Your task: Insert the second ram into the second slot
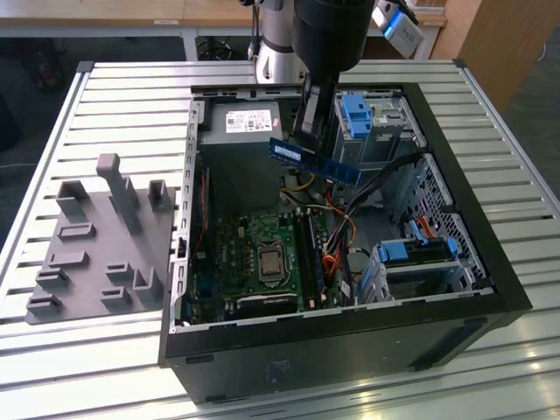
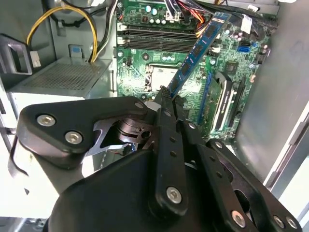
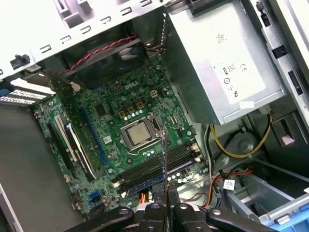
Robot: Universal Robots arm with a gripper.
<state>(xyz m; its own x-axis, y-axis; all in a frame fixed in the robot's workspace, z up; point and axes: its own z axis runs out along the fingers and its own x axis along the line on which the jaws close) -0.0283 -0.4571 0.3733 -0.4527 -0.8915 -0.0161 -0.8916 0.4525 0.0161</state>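
The gripper (image 1: 306, 138) is clamped on the ram (image 1: 315, 163), its two fingers pinching the flat faces of the dark-blue stick. In the exterior view the ram hangs in the air inside the open case (image 1: 350, 350), lying nearly level with its end toward the exterior view's right a little lower. It is above the board (image 1: 254, 254) and touches nothing but the fingers. It sits in front of the supply (image 1: 241, 122) and just beside the blue latch (image 1: 356, 114) of the upper drive bay. In the second wrist view the ram (image 2: 198, 53) runs away from the gripper (image 2: 166, 96) over the green board (image 2: 145, 63), with chips showing on its face. In the first wrist view the ram (image 3: 164, 154) is seen edge-on as a thin line rising from the gripper (image 3: 164, 195). There it crosses the slots (image 3: 159, 166), which lie next to the socket (image 3: 139, 134). The stick stands well clear of the slots (image 1: 311, 254) and is not seated. I cannot tell whether any slot already holds a stick. Yellow and black wires (image 3: 241, 145) curl beside the supply (image 3: 222, 63), and orange ones (image 1: 337, 232) lie near the slots. A second blue latch (image 1: 420, 251) sits on the lower bay at the exterior view's right. The case rests on a slatted table (image 1: 114, 105), and a grey fixture (image 1: 96, 245) with upright posts lies just beside the case, at the exterior view's left.
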